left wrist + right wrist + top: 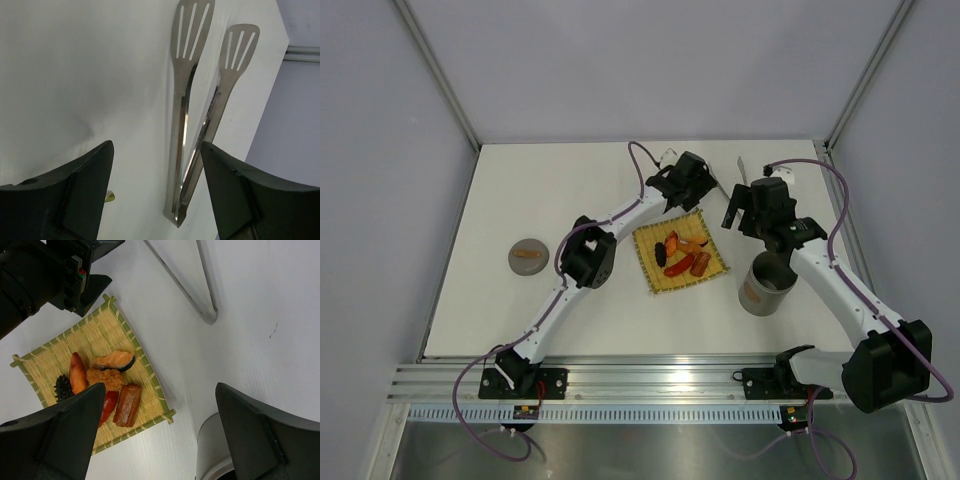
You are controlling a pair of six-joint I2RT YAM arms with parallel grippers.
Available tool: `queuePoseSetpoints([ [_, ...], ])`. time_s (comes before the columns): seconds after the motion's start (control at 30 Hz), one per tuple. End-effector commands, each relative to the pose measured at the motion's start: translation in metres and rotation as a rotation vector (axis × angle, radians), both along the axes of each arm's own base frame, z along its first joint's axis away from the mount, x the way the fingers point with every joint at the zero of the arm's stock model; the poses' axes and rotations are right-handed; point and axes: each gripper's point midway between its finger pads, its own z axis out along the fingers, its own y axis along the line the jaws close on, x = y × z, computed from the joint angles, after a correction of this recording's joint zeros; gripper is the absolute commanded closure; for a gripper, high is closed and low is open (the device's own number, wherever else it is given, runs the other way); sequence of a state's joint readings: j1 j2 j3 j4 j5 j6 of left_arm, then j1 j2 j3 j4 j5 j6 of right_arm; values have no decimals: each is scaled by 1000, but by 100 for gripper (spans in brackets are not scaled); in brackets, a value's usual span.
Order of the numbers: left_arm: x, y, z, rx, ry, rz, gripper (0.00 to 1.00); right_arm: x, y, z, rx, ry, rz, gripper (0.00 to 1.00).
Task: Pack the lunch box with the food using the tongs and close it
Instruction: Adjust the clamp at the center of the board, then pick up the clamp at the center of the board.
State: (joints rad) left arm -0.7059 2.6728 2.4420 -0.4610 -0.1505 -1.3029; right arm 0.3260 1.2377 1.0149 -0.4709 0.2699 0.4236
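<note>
The silver tongs (182,130) lie flat on the white table, their joined end nearest my left wrist camera and the slotted tips far away. My left gripper (156,145) hangs open over them, both fingers clear of the metal; from above it is at the mat's far edge (685,182). The food (112,380), orange, red and one dark piece, sits on the yellow woven mat (95,335). My right gripper (160,386) is open and empty above the mat's right corner. The grey lunch box (760,295) stands upright right of the mat; its rim shows too (215,440).
A shallow round grey lid (515,262) with an orange piece on it lies at the left of the table. The tongs' joined end (207,315) shows near my left gripper's body (50,275). Walls enclose the table on three sides.
</note>
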Motion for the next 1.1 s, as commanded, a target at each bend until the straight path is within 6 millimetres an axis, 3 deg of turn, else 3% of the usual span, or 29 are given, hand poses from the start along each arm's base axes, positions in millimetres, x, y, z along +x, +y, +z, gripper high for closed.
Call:
queuePoseSetpoints([
  [0.0,6,-9,60,-62,-116,-57,26,0,-8,21,-5,-37,-33,1],
  [0.03,5,-7,85,-73,-153,-66,25,0,-10,20,-21,-30,-41,0],
  [0.07,3,-3,94,-48,-183,-81,26,0,-12,23,-32,-31,-42,1],
  [0.1,-1,4,117,-40,-214,-84,26,3,-13,29,-40,-38,-46,0],
  [0.17,-2,18,139,-2,-269,-91,26,4,-17,33,-71,-30,-51,0],
  [0.2,-5,27,139,23,-273,-96,26,9,-17,41,-76,-40,-57,1],
  [0.23,-9,37,172,18,-319,-93,25,10,-21,43,-98,-32,-69,0],
  [0.33,-11,75,186,116,-351,-79,23,23,-22,51,-126,-20,-57,0],
  [0.37,-14,97,215,132,-396,-62,23,29,-28,50,-132,-6,-57,1],
  [0.4,-17,110,220,154,-400,-54,21,41,-28,50,-130,10,-52,1],
  [0.43,-23,123,207,192,-371,-55,21,46,-29,45,-125,39,-40,0],
  [0.47,-28,148,235,205,-416,-32,19,53,-38,42,-132,59,-45,1],
  [0.5,-34,161,237,223,-417,-30,18,68,-40,36,-132,88,-39,0],
  [0.53,-40,179,219,264,-378,-25,15,72,-38,27,-112,131,-10,0],
  [0.57,-47,190,218,293,-382,-36,14,78,-40,22,-117,155,12,1],
  [0.6,-61,205,238,294,-412,-27,12,95,-46,10,-115,192,10,1],
  [0.63,-70,213,235,315,-405,-35,10,97,-45,0,-107,243,33,1],
  [0.67,-81,225,216,372,-376,-55,8,102,-45,-9,-120,276,63,1],
  [0.7,-97,237,227,383,-389,-50,6,118,-45,-23,-129,313,79,1],
  [0.73,-106,245,222,404,-378,-52,3,117,-44,-35,-138,372,103,1],
  [0.77,-119,254,196,445,-333,-76,3,120,-44,-45,-157,404,132,1],
  [0.8,-129,260,190,459,-321,-85,3,127,-43,-62,-169,453,154,1],
  [0.83,-142,267,199,450,-350,-90,3,131,-45,-69,-184,472,161,1],
  [0.87,-155,273,175,469,-307,-107,3,138,-46,-70,-204,466,173,1],
  [0.9,-163,277,171,466,-303,-110,3,140,-46,-83,-211,491,179,1],
  [0.93,-175,277,177,434,-323,-126,3,144,-46,-86,-212,485,186,0],
  [1.0,-192,281,158,432,-293,-159,3,152,-43,-94,-212,470,206,0],
  [1.07,-208,286,156,415,-291,-165,3,156,-44,-98,-220,461,209,0],
])
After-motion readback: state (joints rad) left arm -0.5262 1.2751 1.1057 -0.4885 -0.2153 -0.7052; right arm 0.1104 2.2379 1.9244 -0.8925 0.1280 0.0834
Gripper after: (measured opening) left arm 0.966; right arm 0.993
